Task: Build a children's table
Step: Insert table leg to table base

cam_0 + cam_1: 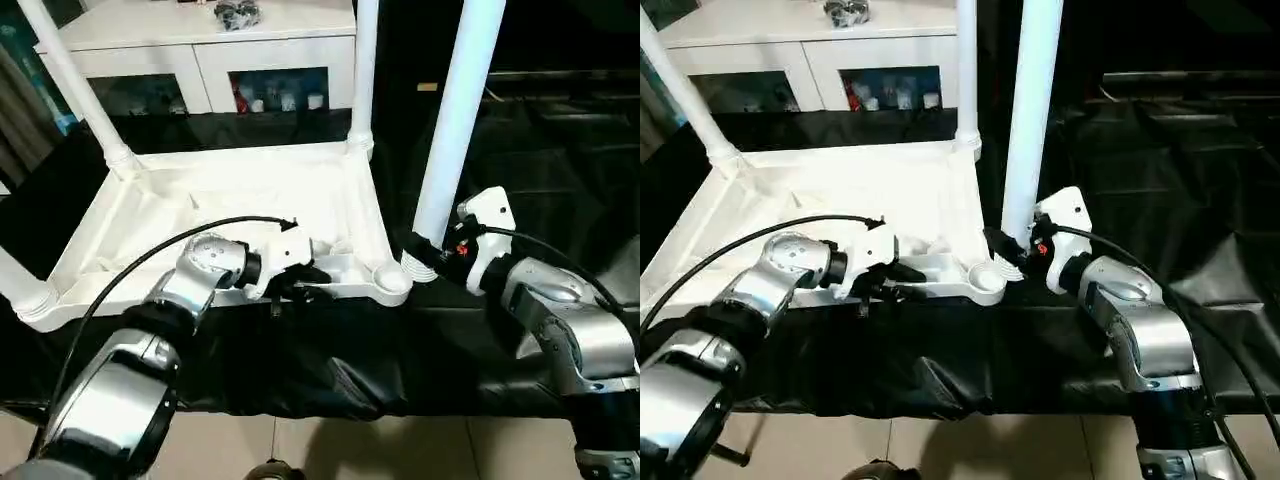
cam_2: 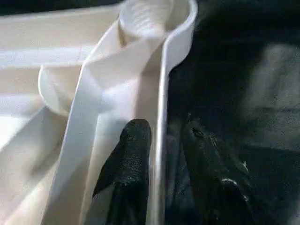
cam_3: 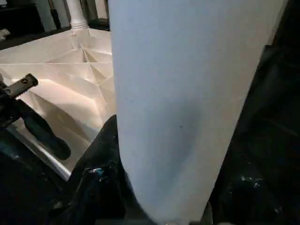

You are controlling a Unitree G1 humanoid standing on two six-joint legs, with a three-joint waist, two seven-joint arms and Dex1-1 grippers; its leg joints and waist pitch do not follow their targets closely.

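leg tops: three of the four white legs (image 1: 455, 120) run out past the 12 o'clock edge
cabinet stuff: little things behind the glass doors (image 1: 280, 98) too small to make out
right gripper (image 1: 428, 253): far finger tucked behind the leg

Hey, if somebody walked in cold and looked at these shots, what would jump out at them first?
Most striking is the upside-down white tabletop on the black cloth, three legs already standing in its corner sockets. Next, the right gripper clamps the fourth leg upright beside the empty near corner socket. The left gripper straddles the top's near rim, one finger on each side.
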